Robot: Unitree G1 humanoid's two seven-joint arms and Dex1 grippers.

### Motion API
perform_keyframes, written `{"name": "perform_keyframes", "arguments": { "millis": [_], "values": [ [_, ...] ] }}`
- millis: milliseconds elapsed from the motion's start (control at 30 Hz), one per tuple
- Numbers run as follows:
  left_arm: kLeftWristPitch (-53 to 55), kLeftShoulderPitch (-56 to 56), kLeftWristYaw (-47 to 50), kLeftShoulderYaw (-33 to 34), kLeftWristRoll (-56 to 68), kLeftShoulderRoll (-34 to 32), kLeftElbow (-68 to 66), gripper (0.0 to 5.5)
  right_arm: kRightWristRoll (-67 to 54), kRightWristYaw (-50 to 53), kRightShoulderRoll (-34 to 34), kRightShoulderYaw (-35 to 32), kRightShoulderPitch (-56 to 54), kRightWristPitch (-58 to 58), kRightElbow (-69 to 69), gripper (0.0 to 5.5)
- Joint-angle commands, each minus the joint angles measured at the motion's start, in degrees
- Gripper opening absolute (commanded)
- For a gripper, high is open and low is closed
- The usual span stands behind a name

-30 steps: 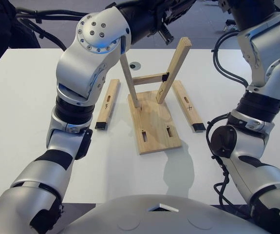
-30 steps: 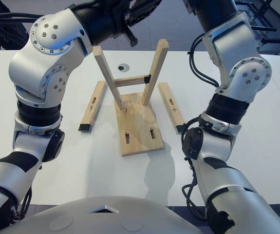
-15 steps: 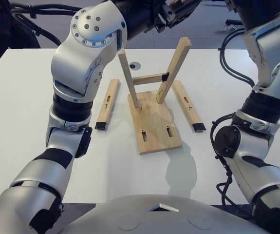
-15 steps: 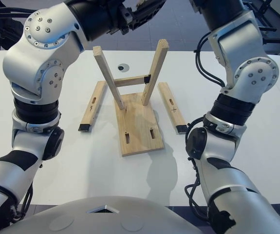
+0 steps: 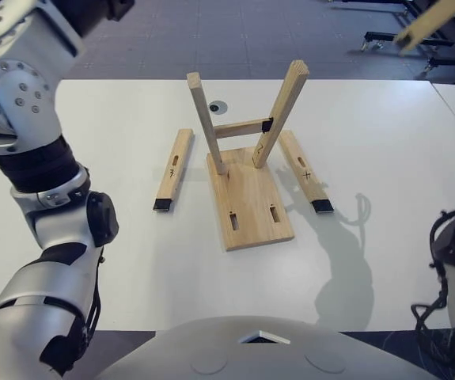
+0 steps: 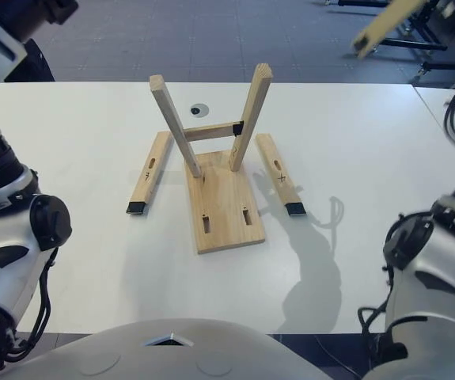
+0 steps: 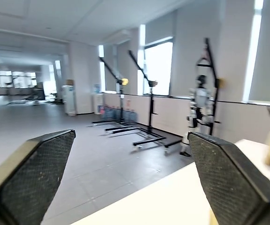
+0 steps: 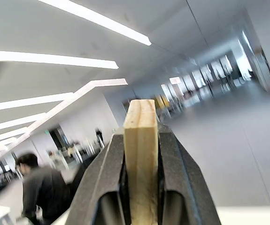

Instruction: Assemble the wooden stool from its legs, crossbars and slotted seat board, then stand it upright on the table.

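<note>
A white table [image 5: 92, 158] stands in a large open hall with a grey floor, tall windows and black equipment stands [image 7: 149, 117]. The right gripper [image 8: 141, 140] is raised high over the table's far right side. Its two black fingers [image 8: 111, 178] are clamped on the flat sides of a wooden bar [image 8: 141, 112], which sticks out past the fingertips and slants upward. Well below this gripper and off to its left, the slotted seat board [image 5: 251, 210] lies flat at the middle of the table. Two legs stand in the slots at the board's far end. The left upright leg [image 5: 206, 119] and the right upright leg [image 5: 281, 111] lean apart like a V, and a short crossbar [image 5: 241, 128] joins them partway up. These are the tallest things on the table beneath the gripper. The two near slots [image 5: 273, 212] of the board are uncovered. The right loose leg [image 5: 306, 180] lies flat just beside the board, on the side nearer the right gripper, with a black tip at its near end. The left loose leg [image 5: 173, 168] lies flat on the board's other side, a little apart from it, and is also black-tipped. A small round hole [image 5: 214, 105] sits in the tabletop beyond the upright legs. The left gripper [image 7: 132, 136] is lifted and aimed out into the hall, with its two textured pads [image 7: 36, 173] spread wide apart. A strip of the table's edge shows below them.
</note>
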State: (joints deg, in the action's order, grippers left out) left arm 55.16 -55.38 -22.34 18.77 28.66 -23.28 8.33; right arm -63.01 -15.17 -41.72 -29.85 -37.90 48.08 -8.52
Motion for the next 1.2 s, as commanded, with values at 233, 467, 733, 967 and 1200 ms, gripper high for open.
{"name": "perform_keyframes", "arguments": {
  "millis": [233,467,733,967,1200],
  "values": [
    [-4.6,4.1,-0.5,-3.2,-1.9,-1.5,-8.3,4.38,18.1,-9.5,19.5,11.9,11.5,-19.7,-9.6,0.39],
    [-5.2,7.5,-0.1,-4.4,-2.0,-1.1,-9.0,4.38,26.9,-13.5,20.9,12.3,8.3,-29.5,-22.5,0.39],
    [-4.5,8.5,0.9,-4.8,-1.5,-0.9,-7.9,4.38,30.0,-15.3,22.9,12.1,11.2,-31.2,-24.2,0.39],
    [-4.2,9.0,1.5,-4.9,-1.3,-0.6,-7.0,4.38,23.8,-14.6,21.2,6.7,9.5,-24.9,-17.4,0.39],
    [-4.2,9.9,1.8,-4.8,-1.0,-0.6,-5.9,4.38,23.0,-13.7,21.8,5.7,12.3,-21.8,-12.3,0.39]
  ]
}}
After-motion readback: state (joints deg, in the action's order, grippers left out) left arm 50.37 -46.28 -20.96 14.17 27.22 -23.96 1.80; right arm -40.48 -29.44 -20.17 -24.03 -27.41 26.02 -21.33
